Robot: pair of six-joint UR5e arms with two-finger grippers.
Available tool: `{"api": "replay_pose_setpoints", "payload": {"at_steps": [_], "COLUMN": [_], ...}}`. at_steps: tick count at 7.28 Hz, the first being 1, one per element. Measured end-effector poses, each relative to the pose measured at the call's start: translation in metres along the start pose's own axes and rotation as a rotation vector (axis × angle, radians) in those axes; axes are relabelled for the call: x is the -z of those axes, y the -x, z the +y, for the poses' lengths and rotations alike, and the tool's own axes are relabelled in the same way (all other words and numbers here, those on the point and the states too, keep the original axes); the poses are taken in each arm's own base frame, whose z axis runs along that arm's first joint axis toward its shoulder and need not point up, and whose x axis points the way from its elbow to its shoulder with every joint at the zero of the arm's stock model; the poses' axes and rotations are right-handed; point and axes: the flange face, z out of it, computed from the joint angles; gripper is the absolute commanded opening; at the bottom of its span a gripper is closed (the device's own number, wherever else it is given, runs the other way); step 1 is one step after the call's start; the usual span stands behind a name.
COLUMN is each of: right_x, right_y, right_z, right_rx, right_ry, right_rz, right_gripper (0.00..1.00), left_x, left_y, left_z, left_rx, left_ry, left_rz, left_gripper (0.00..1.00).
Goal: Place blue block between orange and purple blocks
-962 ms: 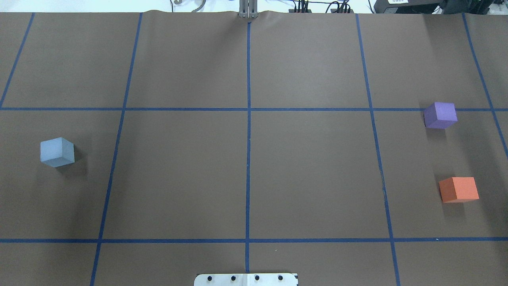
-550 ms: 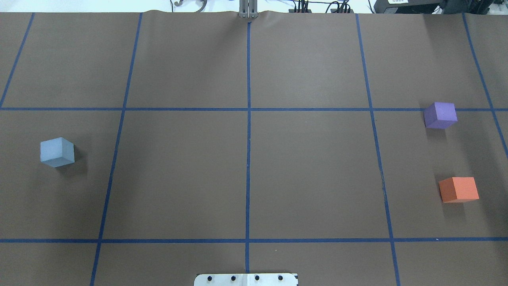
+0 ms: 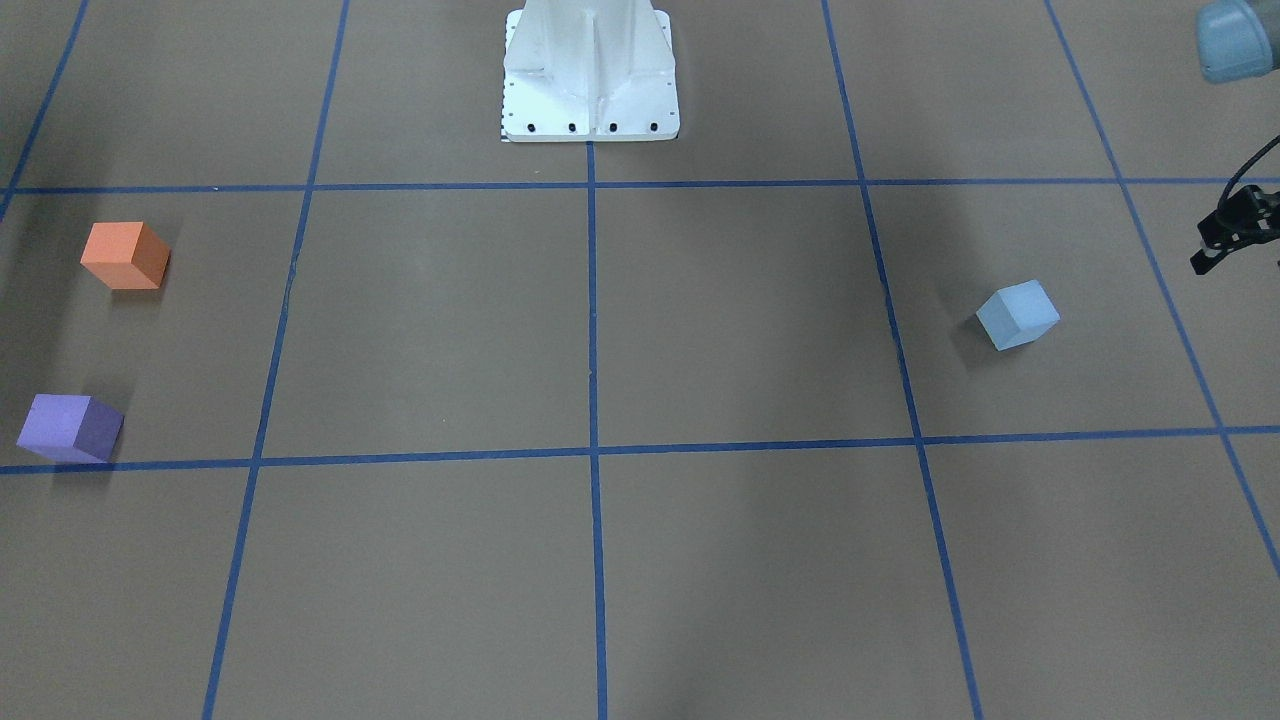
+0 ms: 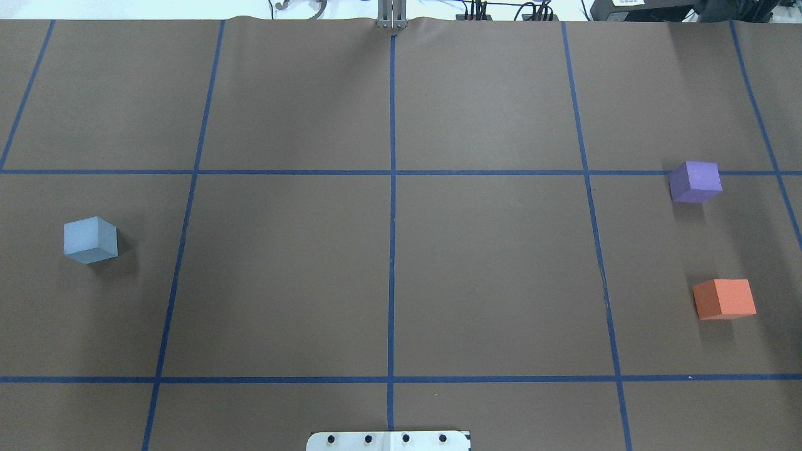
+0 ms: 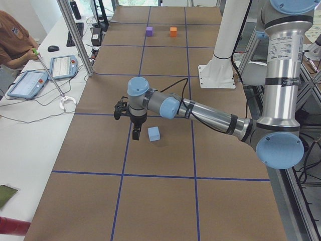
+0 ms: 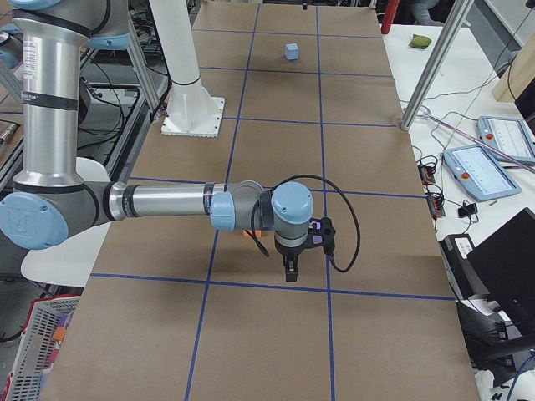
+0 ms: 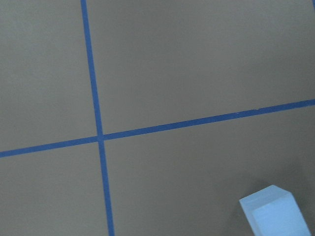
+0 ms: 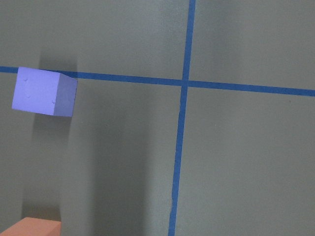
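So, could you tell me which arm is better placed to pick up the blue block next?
The left arm: the left hand hangs just beside the blue block, which also shows in its wrist view. The right hand is across the table, by the purple block and orange block.

Matte brown paper table cover [image 4: 282,282], ruled into a grid by dark blue tape lines [image 4: 392,250]. Pale blue foam cube [image 4: 91,240], plain on every visible face. Purple foam cube [image 4: 695,181], top a lighter violet and side darker; the faint dots on its top in the right wrist view may be dimples or marks. Orange foam cube [image 4: 724,299], unpatterned, its shaded face a deeper red-orange. White metal robot pedestal [image 3: 590,70], edged by a row of black bolt heads [image 3: 572,128]. Left arm [image 5: 210,114] and right arm [image 6: 167,201]: silver-grey tubes with pale blue joint caps.
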Motion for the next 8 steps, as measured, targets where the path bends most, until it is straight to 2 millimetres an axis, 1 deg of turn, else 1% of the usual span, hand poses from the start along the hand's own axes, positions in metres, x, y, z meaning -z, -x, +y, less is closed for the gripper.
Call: {"api": "replay_pose_setpoints", "payload": {"at_steps": [2,3,4,5,6,8], "right_x": [-0.001,-0.001,-0.001,-0.001,-0.001,-0.001], "right_y": [0.0,0.0,0.0,0.0,-0.001,-0.001], "right_z": [0.0,0.0,0.0,0.0,0.0,0.001], "right_rx": [0.001,0.001,0.001,0.001,0.001,0.0], "right_ry": [0.002,0.003,0.004,0.003,0.003,0.004], "right_rz": [0.001,0.002,0.003,0.004,0.006,0.008], "right_gripper": [1.0,1.0,1.0,1.0,1.0,1.0], "left_x": [-0.047,-0.07,-0.091,-0.108,-0.123,-0.152], "left_y": [-0.057,-0.083,-0.102,-0.111,-0.113,-0.111], "left_z": [0.016,0.026,0.038,0.048,0.054,0.064], "left_rx": [0.149,0.19,0.209,0.208,0.201,0.179], "left_ry": [-0.011,-0.028,-0.04,-0.043,-0.039,-0.02], "left_rz": [-0.012,-0.027,-0.044,-0.066,-0.089,-0.115], "left_gripper": [1.0,1.0,1.0,1.0,1.0,1.0]}}
